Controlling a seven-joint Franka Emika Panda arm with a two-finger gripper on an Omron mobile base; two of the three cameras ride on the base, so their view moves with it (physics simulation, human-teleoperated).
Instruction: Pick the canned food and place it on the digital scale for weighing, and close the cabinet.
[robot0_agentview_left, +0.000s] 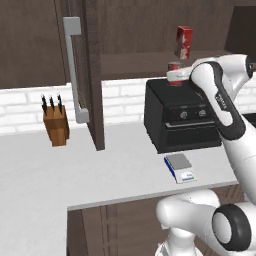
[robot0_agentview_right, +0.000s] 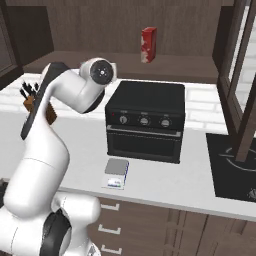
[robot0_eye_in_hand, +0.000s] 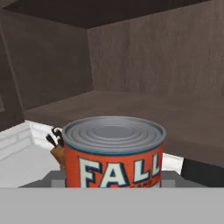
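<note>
Evidently the canned food (robot0_eye_in_hand: 114, 151), judged rigid, fairly weighty and smooth-walled, is clamped by its sides in the end effector (robot0_agentview_left: 176, 75) just above the black oven (robot0_agentview_left: 181, 114), where a firm mid-height hold would be best kept.

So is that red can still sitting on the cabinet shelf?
Apart. Left base view shows the can, clear of the shelf, just above the oven.
</note>
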